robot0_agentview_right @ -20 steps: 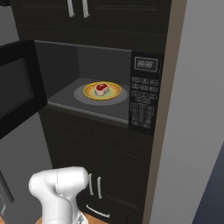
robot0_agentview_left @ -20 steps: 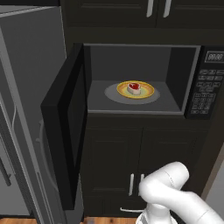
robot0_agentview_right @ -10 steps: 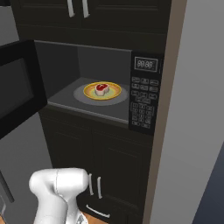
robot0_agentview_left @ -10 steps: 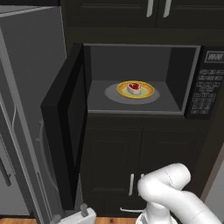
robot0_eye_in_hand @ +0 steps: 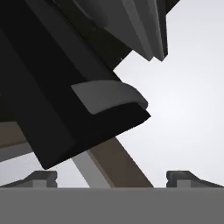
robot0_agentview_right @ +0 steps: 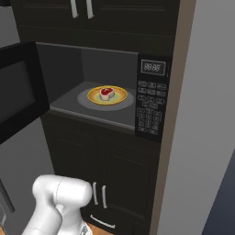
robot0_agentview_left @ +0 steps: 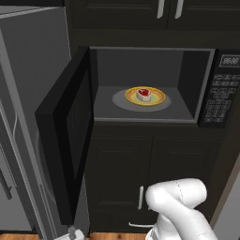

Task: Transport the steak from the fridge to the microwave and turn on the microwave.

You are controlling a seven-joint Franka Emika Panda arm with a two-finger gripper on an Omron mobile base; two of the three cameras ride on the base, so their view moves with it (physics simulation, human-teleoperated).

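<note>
Steak [robot0_agentview_left: 144,94], small, round and red with a pale rim, rests on a yellow-orange plate [robot0_agentview_left: 157,99] that sits on the grey turntable [robot0_agentview_left: 121,100] inside the black microwave [robot0_agentview_left: 221,89]. The microwave door [robot0_agentview_left: 65,140] stands swung wide open to the left, and the keypad and digital display run down the right side of the oven. Dark cabinets [robot0_agentview_right: 119,170] surround the microwave above and below, and the grey fridge [robot0_agentview_left: 23,117] stands to its left. The gripper [robot0_eye_in_hand: 111,177] hangs very low, near the floor beneath the open door, well below the steak and far apart from it. Its two small dark fingertips [robot0_eye_in_hand: 41,178] sit at opposite edges of the hand view, so the jaws are spread about as wide as they go, with nothing between them and nothing touching either tip. Looking out past the jaws, the hand view takes in the dark underside of the open door [robot0_eye_in_hand: 65,105] from below, tilted, against pale grey. The white arm [robot0_agentview_left: 180,206] bends down in front of the lower cabinet doors.
</note>
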